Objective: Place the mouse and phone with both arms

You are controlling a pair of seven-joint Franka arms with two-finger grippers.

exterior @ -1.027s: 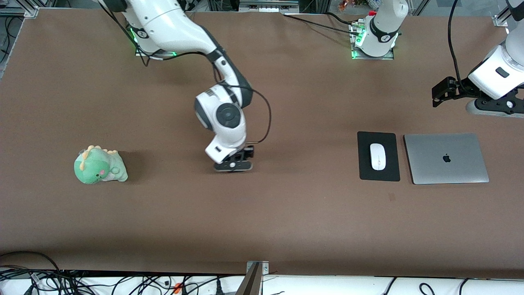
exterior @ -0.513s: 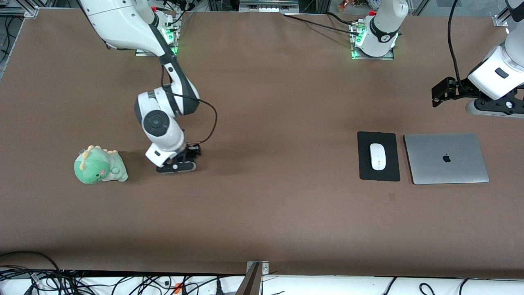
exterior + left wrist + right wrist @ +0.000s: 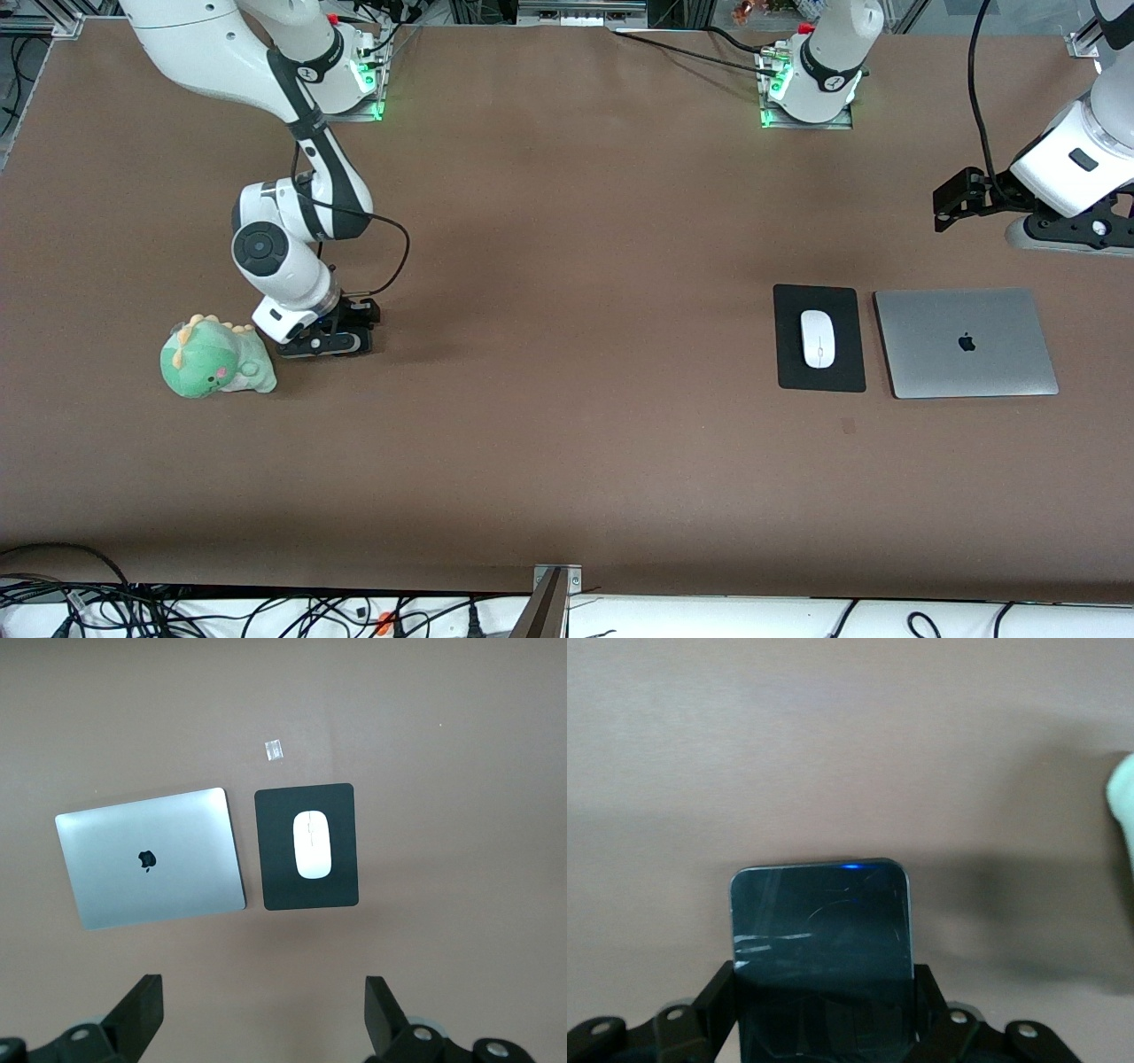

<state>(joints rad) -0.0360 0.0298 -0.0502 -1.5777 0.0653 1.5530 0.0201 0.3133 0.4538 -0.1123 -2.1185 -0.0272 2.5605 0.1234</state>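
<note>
Phone (image 3: pixel 821 926) in right pincer (image 3: pixel 323 344), now beside dinosaur (image 3: pixel 215 358)

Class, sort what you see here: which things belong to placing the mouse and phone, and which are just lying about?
Job: mouse on mouse pad; phone held by right gripper; left gripper, open, over bare table.
Lying about: laptop; green dinosaur plush.

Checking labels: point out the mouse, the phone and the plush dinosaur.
mouse (image 3: pixel 818 338), front view, middle of its top.
phone (image 3: pixel 821 921), right wrist view, centre of its screen.
plush dinosaur (image 3: pixel 213 359), front view, its green body.
</note>
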